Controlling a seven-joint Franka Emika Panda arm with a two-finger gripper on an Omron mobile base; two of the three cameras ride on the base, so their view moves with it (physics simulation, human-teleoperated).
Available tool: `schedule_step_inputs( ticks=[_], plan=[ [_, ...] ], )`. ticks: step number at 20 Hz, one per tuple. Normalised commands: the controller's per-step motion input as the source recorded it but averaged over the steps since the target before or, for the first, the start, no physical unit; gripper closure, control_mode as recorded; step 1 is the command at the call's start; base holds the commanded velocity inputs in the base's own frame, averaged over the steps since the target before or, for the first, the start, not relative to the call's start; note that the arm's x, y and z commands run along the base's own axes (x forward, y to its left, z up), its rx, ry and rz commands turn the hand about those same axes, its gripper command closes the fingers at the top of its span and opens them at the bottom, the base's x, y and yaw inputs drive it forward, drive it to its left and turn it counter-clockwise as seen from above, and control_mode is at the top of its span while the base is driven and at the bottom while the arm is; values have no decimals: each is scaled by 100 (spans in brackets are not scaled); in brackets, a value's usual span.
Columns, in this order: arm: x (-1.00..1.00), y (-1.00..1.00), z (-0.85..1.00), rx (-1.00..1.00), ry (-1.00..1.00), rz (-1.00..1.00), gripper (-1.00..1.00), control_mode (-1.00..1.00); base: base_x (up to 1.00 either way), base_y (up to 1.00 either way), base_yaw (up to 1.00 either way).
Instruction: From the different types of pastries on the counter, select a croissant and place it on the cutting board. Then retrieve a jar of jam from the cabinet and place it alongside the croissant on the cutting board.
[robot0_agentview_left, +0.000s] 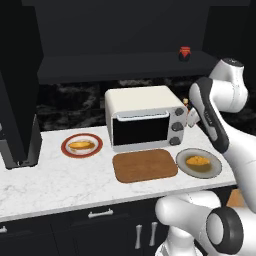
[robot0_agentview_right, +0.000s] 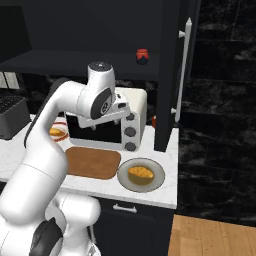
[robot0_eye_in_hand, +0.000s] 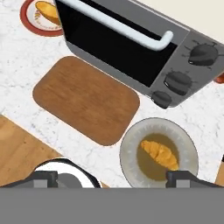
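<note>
The croissant (robot0_eye_in_hand: 159, 154) is a ridged golden crescent lying on a grey plate (robot0_eye_in_hand: 131, 159) on the white counter (robot0_eye_in_hand: 17, 65), right of the brown cutting board (robot0_eye_in_hand: 85, 98). The board is bare. My gripper (robot0_eye_in_hand: 114, 178) hangs high above the plate and the board's near corner, open, its fingertips (robot0_eye_in_hand: 43, 178) set wide apart with nothing between them. A smoother golden pastry (robot0_agentview_left: 81, 145) rests on a red-rimmed plate (robot0_agentview_left: 65, 150) at the left. The red jar of jam (robot0_agentview_left: 185, 53) stands on the shelf of the black cabinet (robot0_agentview_left: 100, 67), above and behind the toaster oven.
A toaster oven (robot0_agentview_left: 145, 120) stands right behind the board. A slim orange-red bottle (robot0_agentview_right: 154, 121) sits behind its right side. A tall black cabinet door with a silver handle (robot0_agentview_right: 185, 60) hangs open at the counter's right end. A dark appliance (robot0_agentview_left: 20, 145) stands far left.
</note>
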Motion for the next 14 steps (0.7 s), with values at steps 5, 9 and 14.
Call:
schedule_step_inputs(
  ticks=[5, 9, 14],
  plan=[
    [13, -15, -39, -7, 0, 22, -100, -100, 0, 0, 0],
    [0, -15, -75, -14, 0, 19, -100, -100, 0, 0, 0],
    [0, -20, -68, -8, 0, 17, -100, -100, 0, 0, 0]
  ],
)
